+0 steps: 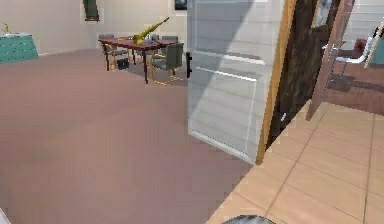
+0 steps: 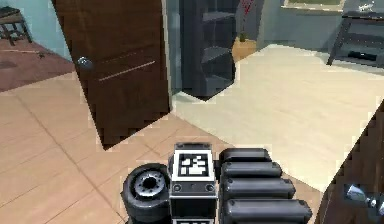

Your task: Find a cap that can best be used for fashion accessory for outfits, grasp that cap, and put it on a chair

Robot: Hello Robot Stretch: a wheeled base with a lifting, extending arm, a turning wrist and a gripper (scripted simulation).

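Several grey chairs (image 1: 163, 60) stand around a dark red table (image 1: 135, 45) far across the carpeted room, in the forward view's upper left. A long yellow-green thing (image 1: 150, 30) lies on that table. At the arm side view's bottom edge sits the drawn-in arm (image 2: 258, 188) with a white marked square (image 2: 192, 165). Left of the square is the gripper's dark round body (image 2: 150, 190). Its far end is not clear, so I cannot tell whether it holds anything.
A white door (image 1: 230, 80) stands ajar ahead beside a wooden frame, with tiled floor (image 1: 320, 170) at the right. A teal cabinet (image 1: 15, 47) is far left. To the arm's side are a dark brown door (image 2: 110, 60), a dark shelf unit (image 2: 205, 45) and pale floor (image 2: 300, 100).
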